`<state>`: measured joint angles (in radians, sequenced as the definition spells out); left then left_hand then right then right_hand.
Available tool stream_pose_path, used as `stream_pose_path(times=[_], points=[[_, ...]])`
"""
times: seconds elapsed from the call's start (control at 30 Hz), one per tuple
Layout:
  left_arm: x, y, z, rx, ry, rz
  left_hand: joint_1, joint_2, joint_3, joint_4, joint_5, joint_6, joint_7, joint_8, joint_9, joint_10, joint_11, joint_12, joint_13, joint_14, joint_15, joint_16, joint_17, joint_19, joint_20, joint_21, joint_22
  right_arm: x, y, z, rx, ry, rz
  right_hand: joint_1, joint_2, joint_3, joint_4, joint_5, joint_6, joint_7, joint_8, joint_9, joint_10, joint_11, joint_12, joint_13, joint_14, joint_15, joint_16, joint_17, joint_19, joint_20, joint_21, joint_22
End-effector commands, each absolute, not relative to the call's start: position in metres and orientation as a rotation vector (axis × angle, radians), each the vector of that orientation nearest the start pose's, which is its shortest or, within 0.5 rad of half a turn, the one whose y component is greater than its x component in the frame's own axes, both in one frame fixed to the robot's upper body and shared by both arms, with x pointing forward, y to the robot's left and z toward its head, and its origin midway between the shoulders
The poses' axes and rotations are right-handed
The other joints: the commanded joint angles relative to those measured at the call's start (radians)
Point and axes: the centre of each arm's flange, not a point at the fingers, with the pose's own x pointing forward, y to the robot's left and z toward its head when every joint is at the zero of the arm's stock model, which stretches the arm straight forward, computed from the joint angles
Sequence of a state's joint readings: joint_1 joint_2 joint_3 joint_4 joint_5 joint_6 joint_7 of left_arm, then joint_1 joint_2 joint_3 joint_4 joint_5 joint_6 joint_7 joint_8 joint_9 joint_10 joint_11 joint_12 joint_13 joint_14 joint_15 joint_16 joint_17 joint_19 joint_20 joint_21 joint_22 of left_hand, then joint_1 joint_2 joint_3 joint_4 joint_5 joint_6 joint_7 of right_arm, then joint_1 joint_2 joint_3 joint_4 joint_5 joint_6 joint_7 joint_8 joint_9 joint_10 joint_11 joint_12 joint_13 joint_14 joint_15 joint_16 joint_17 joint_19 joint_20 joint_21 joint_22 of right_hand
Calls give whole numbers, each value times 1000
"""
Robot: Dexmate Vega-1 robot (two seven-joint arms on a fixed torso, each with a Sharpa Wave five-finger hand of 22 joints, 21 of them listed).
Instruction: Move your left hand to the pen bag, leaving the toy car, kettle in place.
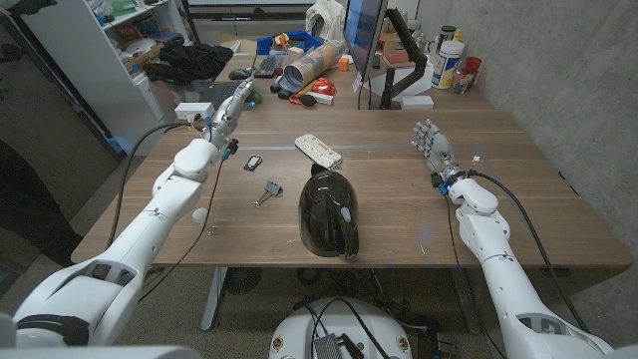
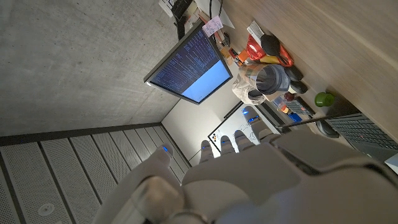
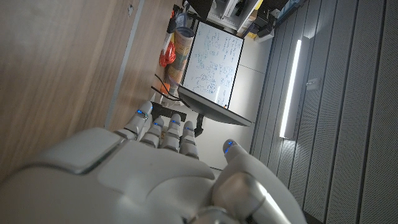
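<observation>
A white oblong pen bag with small dark marks lies slantwise at the table's middle back. In front of it stands a glossy black kettle. A small dark toy car sits to the left of both. My left hand is raised over the far left of the table, fingers stretched out and apart, holding nothing. It is well to the left of and behind the pen bag. My right hand stands at the right, fingers spread, empty.
A black binder clip lies near the toy car. Beyond the table's back edge are a monitor, a keyboard, a tube and other clutter. A cable runs along my left arm.
</observation>
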<state>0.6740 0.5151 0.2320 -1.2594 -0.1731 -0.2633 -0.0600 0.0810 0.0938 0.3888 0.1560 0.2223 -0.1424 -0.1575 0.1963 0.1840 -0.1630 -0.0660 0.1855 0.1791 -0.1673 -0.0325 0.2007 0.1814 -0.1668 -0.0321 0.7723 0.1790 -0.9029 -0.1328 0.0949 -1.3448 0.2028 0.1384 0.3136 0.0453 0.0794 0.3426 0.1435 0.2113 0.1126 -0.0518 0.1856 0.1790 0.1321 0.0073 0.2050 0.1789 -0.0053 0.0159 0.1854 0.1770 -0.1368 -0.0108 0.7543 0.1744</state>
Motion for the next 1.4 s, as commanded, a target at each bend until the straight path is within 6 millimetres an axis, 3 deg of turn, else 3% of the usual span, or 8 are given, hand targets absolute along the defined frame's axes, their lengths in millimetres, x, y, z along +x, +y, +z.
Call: stream_pose_path(times=[0.03,1.4], points=[[644,327,114,528,-788,-39,9,26,5,-4,8,9,-1,3,1,1,1,7,4,-48,3,3,3,-93,-7,-2,4,644,-302,-26,17,-620,191,5,32,5,1,4,11,0,5,5,6,1,3,3,-1,10,3,2,2,2,-2,3],[647,309,174,761,-837,-91,15,30,7,-3,8,12,1,-2,2,-5,-1,5,4,-52,2,1,3,-92,-6,-12,5,645,-297,-19,-3,-643,189,8,31,6,-2,3,11,-1,4,5,8,5,3,3,-1,11,2,2,5,4,-14,3]])
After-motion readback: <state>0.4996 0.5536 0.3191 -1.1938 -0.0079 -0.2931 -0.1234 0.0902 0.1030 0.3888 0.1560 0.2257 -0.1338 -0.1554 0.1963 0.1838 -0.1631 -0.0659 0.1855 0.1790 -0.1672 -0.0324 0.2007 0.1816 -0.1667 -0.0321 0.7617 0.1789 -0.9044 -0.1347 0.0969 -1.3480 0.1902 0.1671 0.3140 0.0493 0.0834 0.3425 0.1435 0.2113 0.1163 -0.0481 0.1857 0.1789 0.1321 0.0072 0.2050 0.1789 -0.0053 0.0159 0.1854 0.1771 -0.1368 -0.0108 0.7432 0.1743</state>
